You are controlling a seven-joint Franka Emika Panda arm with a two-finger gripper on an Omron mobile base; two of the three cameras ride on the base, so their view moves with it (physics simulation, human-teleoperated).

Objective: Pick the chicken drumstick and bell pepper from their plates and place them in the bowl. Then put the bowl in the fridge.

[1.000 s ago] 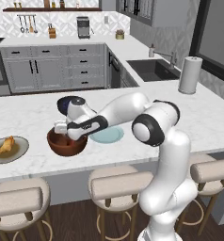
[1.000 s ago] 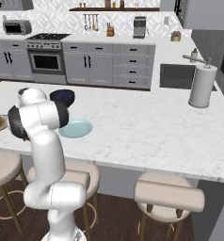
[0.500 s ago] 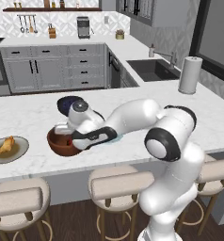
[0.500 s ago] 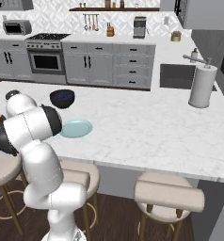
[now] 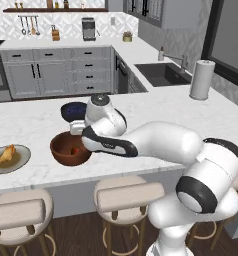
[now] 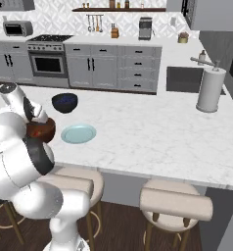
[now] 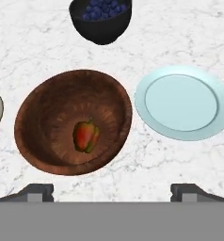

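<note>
The reddish-brown wooden bowl (image 7: 48, 117) sits on the marble counter with the red-green bell pepper (image 7: 86, 135) lying at its bottom. My gripper (image 7: 112, 190) hovers above the bowl's near side, open, with nothing between its wide-apart fingertips (image 7: 36, 190). To the bowl's right lies the light teal plate (image 7: 182, 102), bare. In the left base view the bowl (image 5: 66, 155) is below my gripper (image 5: 77, 130), and the golden chicken drumstick (image 5: 5, 155) rests on the grey plate (image 5: 23, 159) further left. The right base view shows the bowl (image 6: 41, 131) beside the teal plate (image 6: 78, 133).
A dark blue glossy bowl (image 7: 100, 16) of blueberries stands just behind the wooden bowl. A paper towel roll (image 5: 201, 80) and the sink (image 5: 163, 74) are far right. Stools (image 5: 122, 196) line the counter's front edge.
The arm has swung round, its elbow now bulking over the counter's right of the bowl. The hand stays over the bowl, slightly higher. The pepper lies loose in the bowl.
</note>
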